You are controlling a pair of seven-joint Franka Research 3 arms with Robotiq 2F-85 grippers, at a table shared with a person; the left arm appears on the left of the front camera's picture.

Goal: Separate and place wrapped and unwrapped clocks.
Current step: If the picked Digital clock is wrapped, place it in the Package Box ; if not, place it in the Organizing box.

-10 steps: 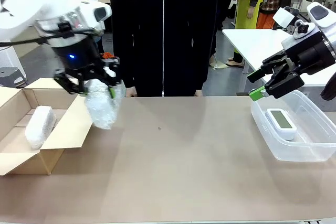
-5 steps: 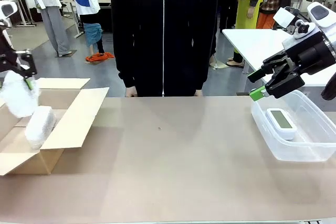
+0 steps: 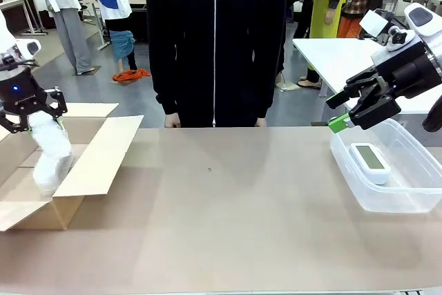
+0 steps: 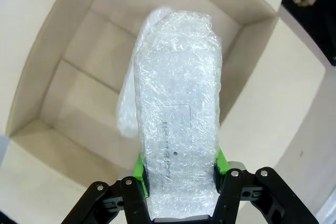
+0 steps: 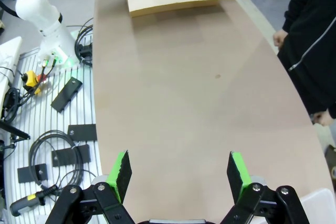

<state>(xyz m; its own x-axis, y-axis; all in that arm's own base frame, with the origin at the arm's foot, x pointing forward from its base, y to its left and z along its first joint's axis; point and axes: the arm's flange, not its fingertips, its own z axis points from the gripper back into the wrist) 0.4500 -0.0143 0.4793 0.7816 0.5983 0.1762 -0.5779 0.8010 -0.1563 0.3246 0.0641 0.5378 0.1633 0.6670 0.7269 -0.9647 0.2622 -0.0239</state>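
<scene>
you see the left hand [image 3: 32, 117] clamped on a bubble-wrapped clock [image 3: 52, 144], held over the open cardboard box [image 3: 97, 160] at the left end of the worktop [image 3: 228, 226]. in the left wrist view the green pads [image 4: 139, 167] press both sides of that bundle [image 4: 178, 124], with the box interior below it. the right hand [image 3: 359, 108] stands with its fingers apart and empty, above the clear plastic tub [image 3: 414, 202]. the bare white clock [image 3: 369, 161] lies inside that tub. a person [image 3: 215, 39] stands at the far edge.
</scene>
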